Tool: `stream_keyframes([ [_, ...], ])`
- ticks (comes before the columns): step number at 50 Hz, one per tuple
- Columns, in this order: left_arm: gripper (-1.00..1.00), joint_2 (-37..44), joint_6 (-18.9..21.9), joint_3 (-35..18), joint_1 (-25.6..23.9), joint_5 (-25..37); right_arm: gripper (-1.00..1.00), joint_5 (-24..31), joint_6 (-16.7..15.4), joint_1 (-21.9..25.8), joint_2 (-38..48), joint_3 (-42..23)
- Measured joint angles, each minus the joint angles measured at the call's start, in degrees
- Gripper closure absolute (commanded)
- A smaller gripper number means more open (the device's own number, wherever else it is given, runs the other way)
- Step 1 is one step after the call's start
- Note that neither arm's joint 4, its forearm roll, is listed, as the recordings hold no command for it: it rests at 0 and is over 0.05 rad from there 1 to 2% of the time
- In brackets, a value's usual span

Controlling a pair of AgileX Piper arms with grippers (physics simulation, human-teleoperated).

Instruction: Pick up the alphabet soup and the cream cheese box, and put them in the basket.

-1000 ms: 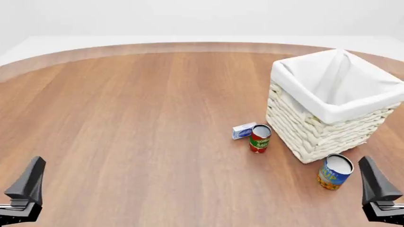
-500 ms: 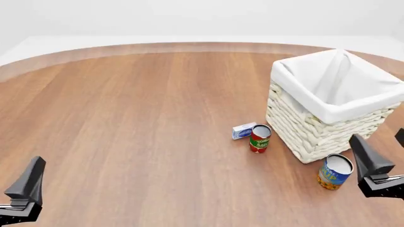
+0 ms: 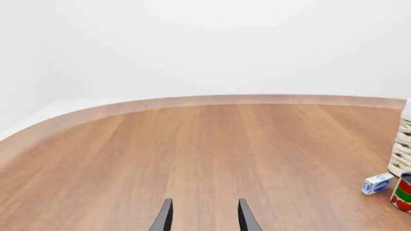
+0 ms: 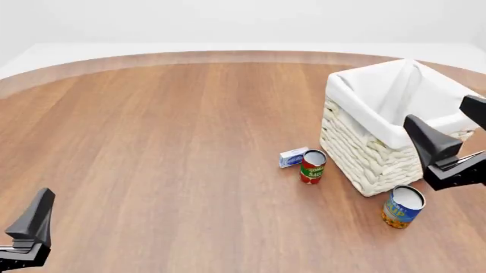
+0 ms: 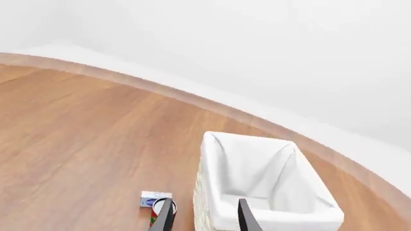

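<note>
Our right gripper hangs in the air in front of the basket, its fingers spread apart with nothing between them; the right wrist view shows the gap plainly. Our left gripper sits low at the near left of the table, also spread and empty, well apart from everything.

The soup can stands upright on the table near the basket's nearest corner, its silvery top facing up, so its long axis runs vertically. We judge it stiff and fairly heavy for its size, with a smooth label that could slip under a light squeeze. We would take it across the round side wall, about mid-height, with the fingers coming down on either side and closing firmly.

The cream cheese box lies flat on the table just beside the red and green can, to the left of the basket. Its long axis runs roughly left to right in the front view, angled a little away from us at the right end. We expect it to be light and somewhat crushable, being a carton, so a gentle pinch across its short width seems best. The red and green can stands so close that whether the two touch we cannot tell, and that leaves little room for a finger there.
</note>
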Motion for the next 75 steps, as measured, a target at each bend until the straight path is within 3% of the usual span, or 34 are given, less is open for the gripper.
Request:
stream_keyframes([
  [21, -1.00, 0.00, 0.00, 0.00, 0.00, 0.00, -1.00, 1.66, -9.05, 5.15, 12.76, -10.42],
  [42, -1.00, 0.00, 0.00, 0.00, 0.00, 0.00, -1.00, 4.62, -15.45, 9.70, 25.44, -19.29],
  [59, -1.00, 0.00, 0.00, 0.00, 0.00, 0.00, -1.00, 6.93, -18.56, 12.89, 32.72, -23.71],
  [75, -1.00, 0.00, 0.00, 0.00, 0.00, 0.00, -1.00, 7.66, -20.99, 15.74, 34.74, -23.50],
])
